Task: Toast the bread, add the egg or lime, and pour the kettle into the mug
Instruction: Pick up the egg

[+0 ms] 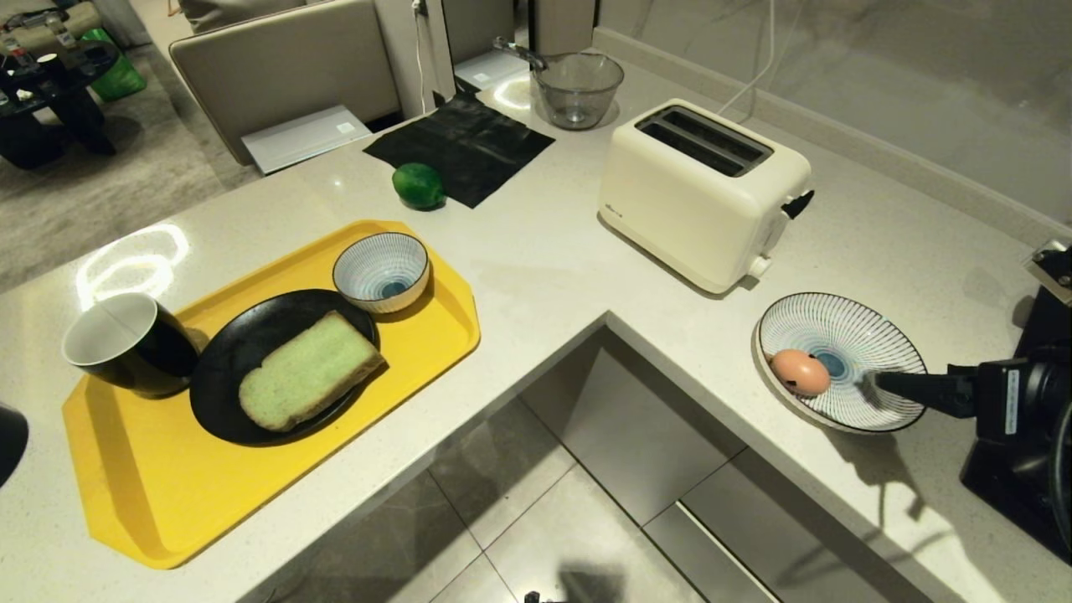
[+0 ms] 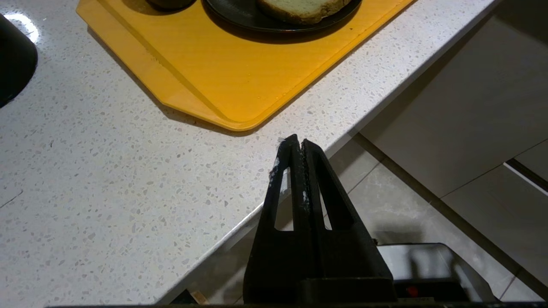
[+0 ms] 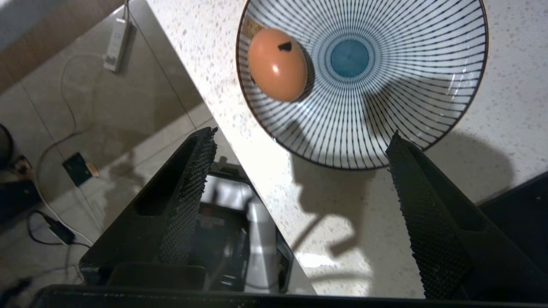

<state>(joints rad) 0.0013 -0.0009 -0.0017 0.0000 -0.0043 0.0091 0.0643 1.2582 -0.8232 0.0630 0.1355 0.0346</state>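
In the striped plate: the egg [image 1: 800, 372] sits here, on the side of the plate [image 1: 871, 331] nearest the table's inner edge, off from the blue centre dot, dark mark showing on the shell.
Egg's long axis: lying on its side; in the right wrist view it runs roughly along the plate's slope, not upright.
Egg vs right end effector: the right end effector [image 3: 299, 145] hangs over the plate's near rim, fingers spread wide with nothing between them, so released. From the plate, the egg is on the far side from the tips and off toward one finger [image 3: 192, 171], not centred in the gap.
What I reckon the next move needs: push forward over the plate and shift sideways toward the egg so it sits between the fingers before closing.
Nearer arm: the right one, easily. The left end effector [image 2: 296, 143] is clenched shut, empty, hanging by the table edge near the yellow tray [image 2: 222, 77], well away from the plate.
Further out from the plate: toaster [image 1: 703, 193] just behind it; the bread [image 1: 308, 371] on its black dish on the tray, across the table's corner.
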